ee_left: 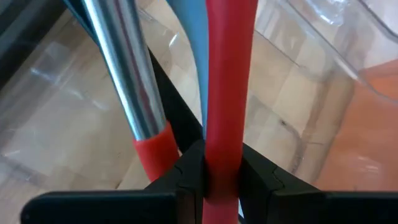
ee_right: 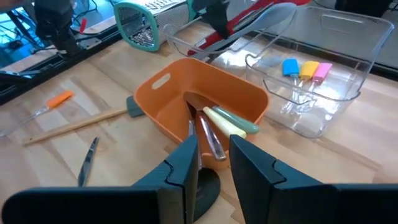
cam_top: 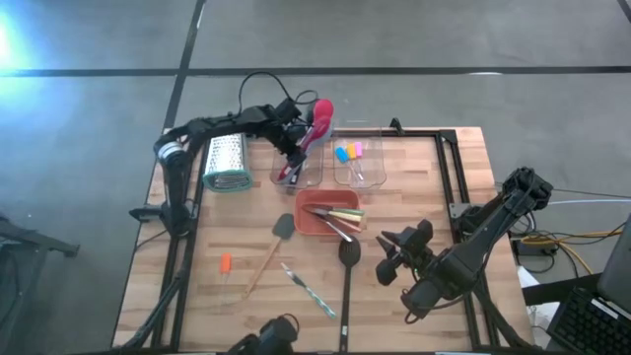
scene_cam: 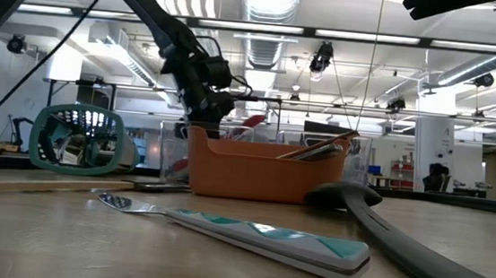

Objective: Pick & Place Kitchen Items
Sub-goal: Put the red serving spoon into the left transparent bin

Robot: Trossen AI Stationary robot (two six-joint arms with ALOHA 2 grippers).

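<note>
The left hand (cam_top: pixel 293 148) is clenched on a red spoon (cam_top: pixel 314 126) whose handle stands in the clear tub (cam_top: pixel 296 173) by the counter's (cam_top: pixel 414 187) far edge, while the right hand (cam_top: pixel 391 258), fingers parted and empty, hovers over bare wood beside the orange tray (cam_top: pixel 306 222).

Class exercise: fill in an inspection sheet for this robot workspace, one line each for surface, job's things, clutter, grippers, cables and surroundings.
Surface: wooden table.
Job's things: red-handled utensil in the left clear tub; black spoon, wooden-handled spatula, patterned-handle tool loose.
Clutter: box grater; orange tray holding tools.
Grippers: left gripper shut on the red-handled utensil; right gripper above the table, near the orange tray.
Cables: black cable looping off the left arm.
Surroundings: grey floor, lab ceiling lights.
</note>
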